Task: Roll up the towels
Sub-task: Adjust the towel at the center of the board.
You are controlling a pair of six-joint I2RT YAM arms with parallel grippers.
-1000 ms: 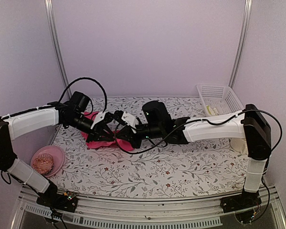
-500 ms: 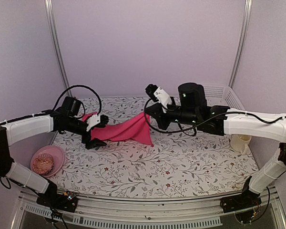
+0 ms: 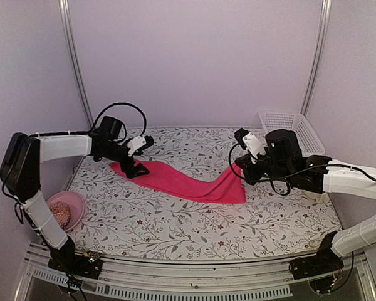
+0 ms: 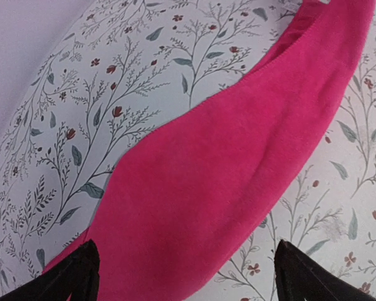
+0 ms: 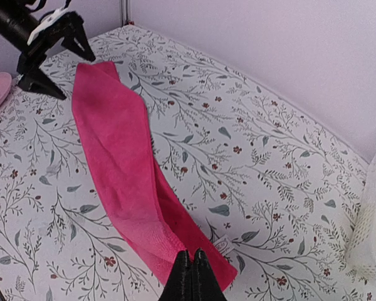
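The pink towel point(image 3: 175, 182) lies pulled out into one long narrow band on the flowered tabletop point(image 3: 194, 219), loosely doubled along its length, so one long edge shows as a soft fold. Its long axis runs straight from one end effector to the other. Each arm therefore stands at an end and neither stands at the middle.

The right end effector point(image 5: 191, 273) has its fingers pressed together on the corner of the end just below its tips. That end is lifted a little off the tabletop, and the rest of the band runs away from the tips, ahead and to their left. At the other end the left end effector point(image 3: 140, 157) has its fingers spread wide and holds nothing. They straddle the band, one tip to each side, and the cloth runs on ahead between them. Whether either tip touches the cloth I cannot tell.

In my judgement a roll has to travel along that long axis, starting from an end. The end under the spread fingers lies flat and free, so the left arm is the better placed to start turning it over while the right keeps the band taut.

Off the axis, a bowl point(image 3: 75, 204) sits behind and beside the left arm, and a white basket point(image 3: 288, 128) stands beyond the right arm. A second towel I cannot make out.
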